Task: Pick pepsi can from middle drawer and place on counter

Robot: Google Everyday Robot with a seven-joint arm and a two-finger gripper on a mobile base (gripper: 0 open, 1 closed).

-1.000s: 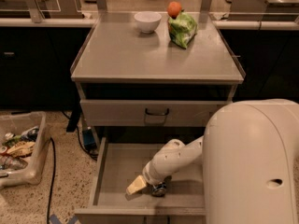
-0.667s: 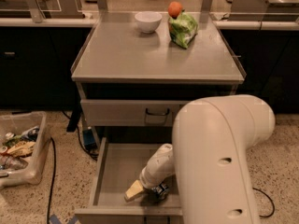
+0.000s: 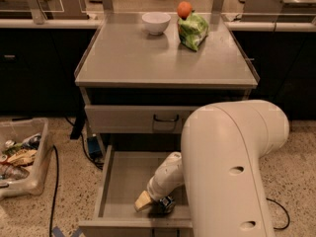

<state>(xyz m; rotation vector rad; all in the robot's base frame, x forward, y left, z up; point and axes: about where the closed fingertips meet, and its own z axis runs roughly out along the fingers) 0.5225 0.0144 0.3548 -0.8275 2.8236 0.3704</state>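
Note:
The middle drawer stands pulled open below the cabinet, its grey floor bare on the left. My gripper is down inside it near the front wall, at the end of my white forearm. A small dark-blue object with a silver glint, the pepsi can, shows partly right under the gripper. Most of the can is hidden by the gripper. The counter is the flat grey top above.
On the counter's back edge stand a white bowl, an orange and a green bag. The shut upper drawer front has a black handle. My bulky white arm hides the drawer's right side. A plastic bin of clutter stands on the floor at the left.
My big arm segment has swung left and nearer the camera, covering more of the drawer. The gripper has stayed low near the drawer's front at the can.

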